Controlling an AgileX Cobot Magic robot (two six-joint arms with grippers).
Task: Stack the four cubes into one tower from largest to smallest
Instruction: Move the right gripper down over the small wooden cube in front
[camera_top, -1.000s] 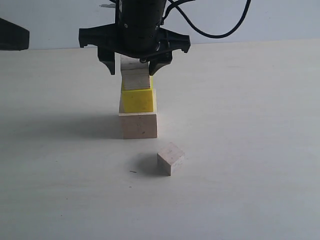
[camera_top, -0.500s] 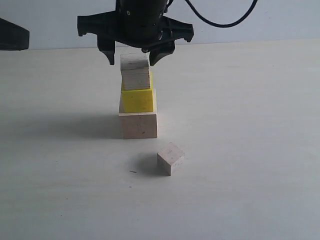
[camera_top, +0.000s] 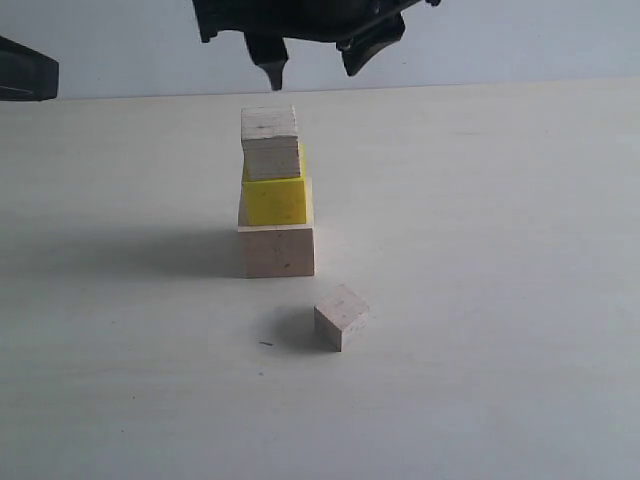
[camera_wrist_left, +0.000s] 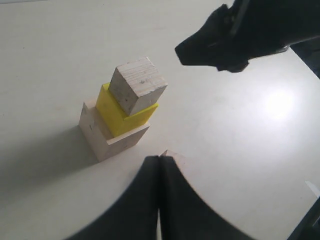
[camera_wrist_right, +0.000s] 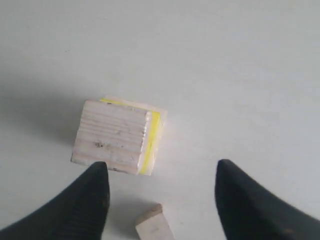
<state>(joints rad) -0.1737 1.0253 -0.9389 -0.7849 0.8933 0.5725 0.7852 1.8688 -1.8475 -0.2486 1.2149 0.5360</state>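
Observation:
Three cubes stand stacked: the large pale wooden cube at the bottom, the yellow cube on it, and a small wooden cube on top, set slightly left. The second small wooden cube lies alone on the table in front of the stack. My right gripper hangs open above the stack, touching nothing; looking down past its fingers I see the top cube and the loose cube. My left gripper is shut and empty, with the stack beyond it and the loose cube peeking out behind its tips.
The pale table stretches out around the stack. A dark part of the left arm sits at the far left edge of the exterior view. A grey wall runs behind the table.
My right gripper has risen up and to the right off the small wooden cube, leaving it resting on the yellow cube. The cubes have not moved.

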